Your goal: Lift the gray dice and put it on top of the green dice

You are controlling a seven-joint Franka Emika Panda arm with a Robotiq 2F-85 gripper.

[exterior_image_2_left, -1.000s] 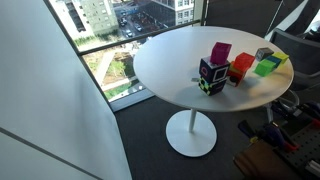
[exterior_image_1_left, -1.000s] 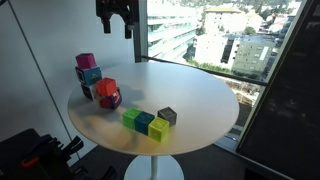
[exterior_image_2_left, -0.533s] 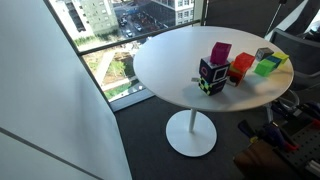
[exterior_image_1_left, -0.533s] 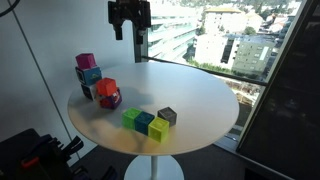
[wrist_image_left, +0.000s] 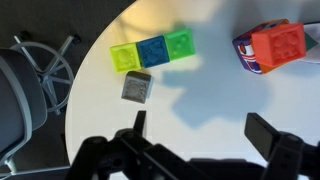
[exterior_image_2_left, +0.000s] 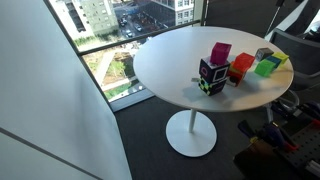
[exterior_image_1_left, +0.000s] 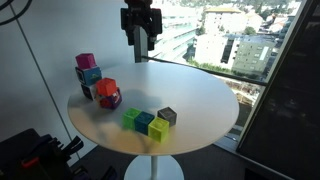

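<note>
The gray dice (exterior_image_1_left: 167,116) sits on the round white table (exterior_image_1_left: 200,95), touching the end of a row of three cubes. In the wrist view the gray dice (wrist_image_left: 137,87) lies just below that row. The green dice (exterior_image_1_left: 130,119) is at the row's far end from the gray one, and in the wrist view the green dice (wrist_image_left: 181,44) is on the right of the row. My gripper (exterior_image_1_left: 140,48) hangs high above the middle of the table, open and empty. In the wrist view its fingers (wrist_image_left: 200,135) spread wide over bare tabletop.
A teal cube (exterior_image_1_left: 144,123) and a yellow cube (exterior_image_1_left: 159,130) complete the row. A red block (exterior_image_1_left: 106,90) on a purple base and a stack topped by a magenta block (exterior_image_1_left: 85,62) stand at the table's left. An office chair (wrist_image_left: 30,90) is beside the table.
My gripper has moved rightward over the middle of the table, still high and open. The cubes have not moved.
</note>
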